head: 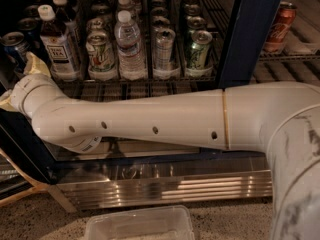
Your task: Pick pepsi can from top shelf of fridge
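One view: the single camera looks down at the front of the fridge point(250, 29), across the robot's own arm.
Fridge: its dark blue door frame stands upright right of centre, and a ribbed steel base panel point(165, 186) runs along the bottom.
Arm: the thick white arm point(150, 119) crosses the middle from the right edge to the left and bends upward near the left edge.
Gripper: the gripper point(36, 64) is at the far left end of the arm, showing as a tan part rising from the wrist, just right of the pepsi can.
Jaws: they are apart; I cannot tell whether they are clamped on anything.
Pepsi can: the pepsi can point(12, 48), blue with a silver top, stands upright at the far left of the top shelf, just beside the gripper; contact cannot be told.
Top shelf: the top shelf point(165, 86) is a wire rack carrying rows of drinks above the arm.
Front row: from left to right stand a tea bottle point(60, 46), a green-white can point(100, 54), a water bottle point(131, 44), a silver can point(164, 49) and a second green-white can point(197, 51).
Red can: a red can point(279, 26) stands on a wire rack right of the door frame.
Floor: a clear plastic tub point(140, 226) lies at the bottom edge, in front of the base panel.
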Available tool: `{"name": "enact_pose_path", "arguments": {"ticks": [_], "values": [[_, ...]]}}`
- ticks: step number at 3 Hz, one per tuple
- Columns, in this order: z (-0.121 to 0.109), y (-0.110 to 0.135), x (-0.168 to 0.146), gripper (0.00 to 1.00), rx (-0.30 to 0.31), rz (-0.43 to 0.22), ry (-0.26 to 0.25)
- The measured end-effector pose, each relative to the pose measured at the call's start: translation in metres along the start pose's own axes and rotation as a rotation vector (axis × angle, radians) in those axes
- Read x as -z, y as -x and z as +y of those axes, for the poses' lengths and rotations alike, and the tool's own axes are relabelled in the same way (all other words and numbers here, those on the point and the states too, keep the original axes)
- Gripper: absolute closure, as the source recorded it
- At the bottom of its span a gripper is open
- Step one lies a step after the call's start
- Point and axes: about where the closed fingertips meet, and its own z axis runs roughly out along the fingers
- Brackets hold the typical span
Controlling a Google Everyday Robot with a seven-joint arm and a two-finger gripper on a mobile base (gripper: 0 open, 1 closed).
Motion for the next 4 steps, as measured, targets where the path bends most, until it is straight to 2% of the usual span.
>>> {"name": "enact_pose_path", "arguments": {"ticks": [1,2,4], "values": [[-0.013,0.007,0.007,0.22,0.011,-0.032,-0.074],[-0.026,0.015,0.010,0.23,0.023,-0.056,-0.117],[-0.039,0.011,-0.004,0.18,0.005,-0.052,-0.155]]}}
